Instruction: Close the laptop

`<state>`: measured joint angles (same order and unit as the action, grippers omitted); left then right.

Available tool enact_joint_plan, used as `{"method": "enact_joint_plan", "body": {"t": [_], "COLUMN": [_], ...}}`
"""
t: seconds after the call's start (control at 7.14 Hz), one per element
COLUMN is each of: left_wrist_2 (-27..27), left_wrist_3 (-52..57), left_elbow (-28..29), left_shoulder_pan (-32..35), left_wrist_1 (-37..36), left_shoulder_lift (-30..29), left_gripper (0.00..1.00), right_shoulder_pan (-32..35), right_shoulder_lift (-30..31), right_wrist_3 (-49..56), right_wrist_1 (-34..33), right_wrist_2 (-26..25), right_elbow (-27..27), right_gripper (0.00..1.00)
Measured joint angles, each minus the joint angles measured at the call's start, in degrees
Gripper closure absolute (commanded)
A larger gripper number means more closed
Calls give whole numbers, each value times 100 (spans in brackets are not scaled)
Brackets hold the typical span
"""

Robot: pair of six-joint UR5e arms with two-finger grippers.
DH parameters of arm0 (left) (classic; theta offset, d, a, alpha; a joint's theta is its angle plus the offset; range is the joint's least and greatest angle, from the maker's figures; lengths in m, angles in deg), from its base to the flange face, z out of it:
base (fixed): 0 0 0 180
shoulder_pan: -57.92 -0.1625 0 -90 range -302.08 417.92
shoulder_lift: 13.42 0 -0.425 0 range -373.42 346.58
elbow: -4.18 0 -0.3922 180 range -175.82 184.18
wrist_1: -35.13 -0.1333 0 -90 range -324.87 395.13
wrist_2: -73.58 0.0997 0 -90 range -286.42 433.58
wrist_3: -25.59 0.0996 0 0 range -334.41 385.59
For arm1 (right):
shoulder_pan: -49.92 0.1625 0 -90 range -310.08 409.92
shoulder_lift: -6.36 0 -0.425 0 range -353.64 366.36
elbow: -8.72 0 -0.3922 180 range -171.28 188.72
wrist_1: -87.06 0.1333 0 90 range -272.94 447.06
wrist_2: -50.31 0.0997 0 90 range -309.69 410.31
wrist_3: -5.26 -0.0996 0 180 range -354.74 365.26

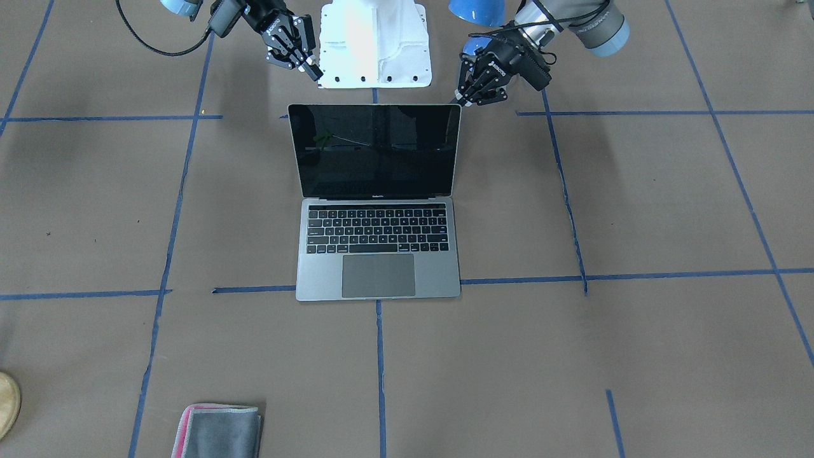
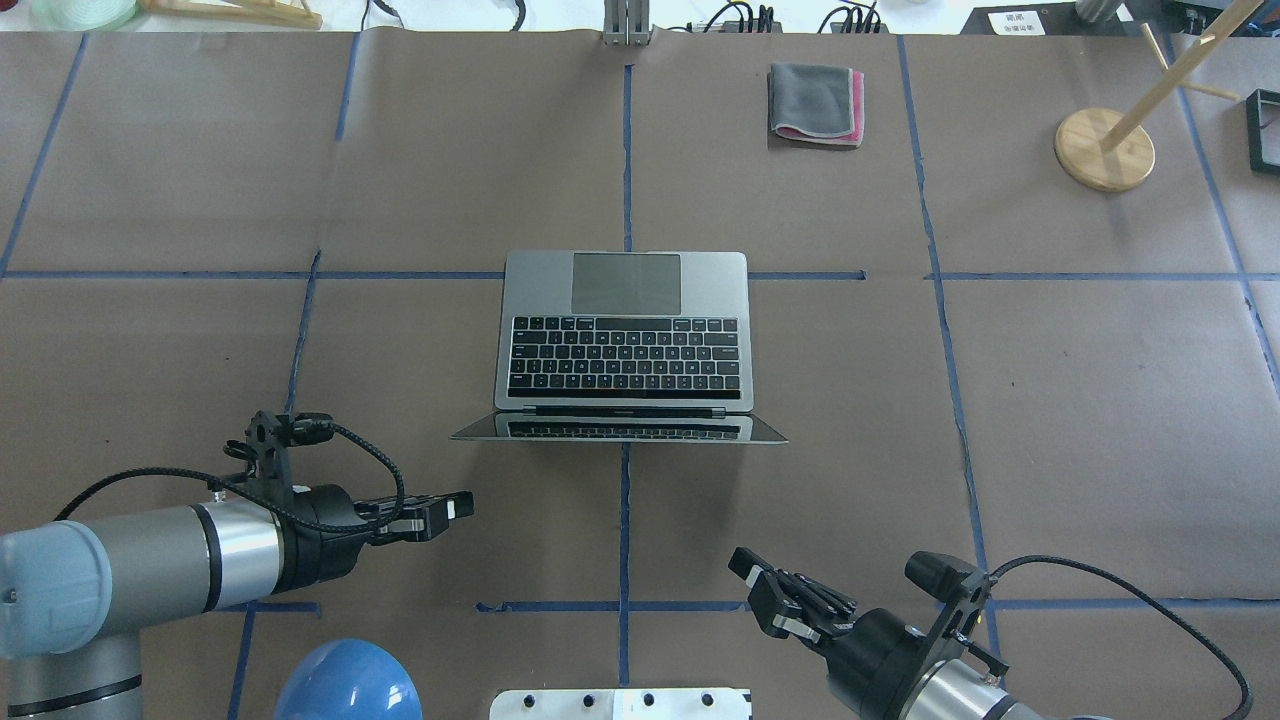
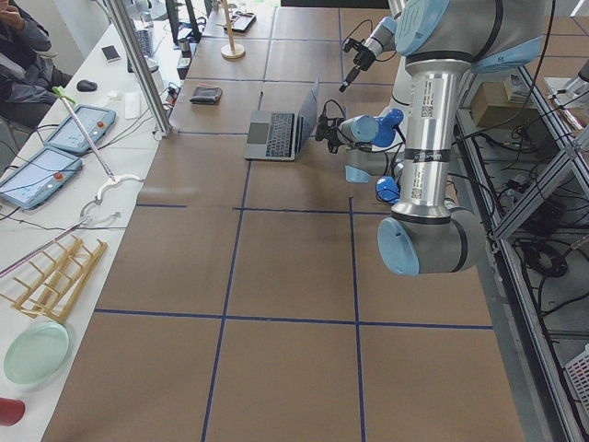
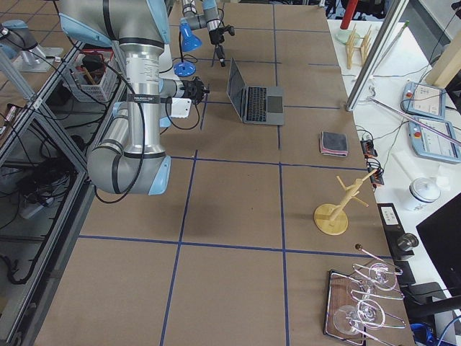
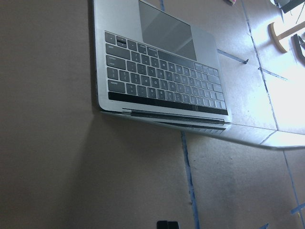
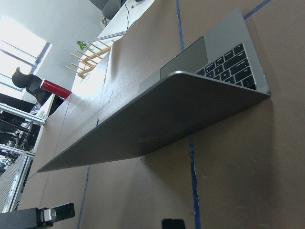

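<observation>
The space-grey laptop (image 1: 378,273) stands open in the middle of the table, its black screen (image 1: 375,152) upright and tilted back toward the robot. It also shows from overhead (image 2: 625,270) and in both wrist views, keyboard side (image 5: 119,28) and lid back (image 6: 157,119). My left gripper (image 2: 462,505) hovers behind the lid's left corner, fingers together, apart from the lid; it also shows from the front (image 1: 463,100). My right gripper (image 2: 742,565) hovers behind the lid's right corner, fingers together and empty; it also shows from the front (image 1: 313,70).
A folded grey cloth with a pink edge (image 2: 815,103) lies at the far side. A wooden stand (image 2: 1105,148) is at the far right. The white robot base (image 1: 374,44) and a blue dome (image 2: 348,682) sit behind the laptop.
</observation>
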<state>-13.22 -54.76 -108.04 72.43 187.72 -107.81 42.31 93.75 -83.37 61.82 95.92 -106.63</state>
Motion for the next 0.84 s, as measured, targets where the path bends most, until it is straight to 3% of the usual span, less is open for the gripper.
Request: {"method": "enact_joint_plan", "body": {"t": [0.42, 0.84], "left_wrist_2": [22, 11], "left_wrist_3": [-14, 1], "left_elbow": [-46, -71], "left_shoulder_pan": [-3, 282], "left_wrist_1": [-367, -415], "left_shoulder_lift": [-405, -446], "left_gripper": [100, 100], "right_shoulder_pan": [310, 658], "right_shoulder_lift": [-25, -41], "right_wrist_3": [20, 22], "right_wrist_1": [-165, -367], "right_wrist_2": [5, 85], "right_elbow": [13, 14], "right_gripper": [100, 100]}}
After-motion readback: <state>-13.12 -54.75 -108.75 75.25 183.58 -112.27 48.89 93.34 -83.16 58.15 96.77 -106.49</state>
